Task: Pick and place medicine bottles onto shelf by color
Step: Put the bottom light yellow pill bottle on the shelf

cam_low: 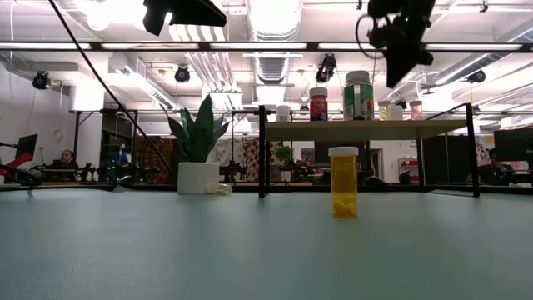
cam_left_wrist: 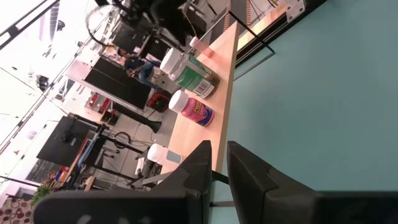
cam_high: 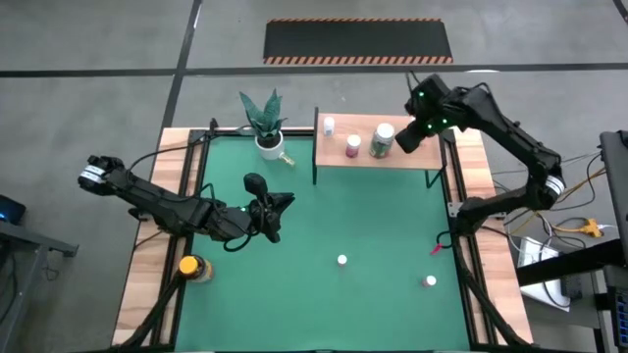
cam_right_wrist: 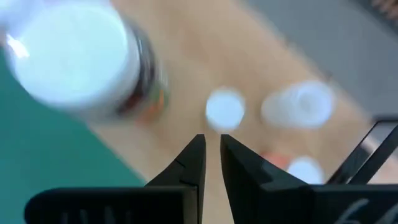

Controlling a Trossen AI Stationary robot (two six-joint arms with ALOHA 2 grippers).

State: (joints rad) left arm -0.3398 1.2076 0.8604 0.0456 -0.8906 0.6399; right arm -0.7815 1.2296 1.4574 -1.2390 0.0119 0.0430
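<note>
The shelf [cam_high: 378, 155] stands at the mat's far edge on thin black legs. On it stand a small white bottle [cam_high: 329, 126], a pink bottle [cam_high: 353, 146] and a larger green-labelled bottle [cam_high: 382, 140]; the right wrist view shows more small white-capped bottles [cam_right_wrist: 225, 109] there. My right gripper [cam_right_wrist: 211, 152] hovers above the shelf's right part, pointing steeply down, shut on nothing. My left gripper [cam_left_wrist: 216, 163] hangs over the mat's left middle, shut and holding nothing. An amber yellow-capped bottle [cam_high: 192, 267] stands at the near left. Two white-capped bottles [cam_high: 341, 260] [cam_high: 430, 281] stand on the mat.
A white pot with a green plant [cam_high: 266, 123] stands at the far edge, left of the shelf. A small red thing [cam_high: 437, 250] lies near the mat's right edge. Wooden strips [cam_high: 157, 245] border the green mat. Bare mat lies between the arms.
</note>
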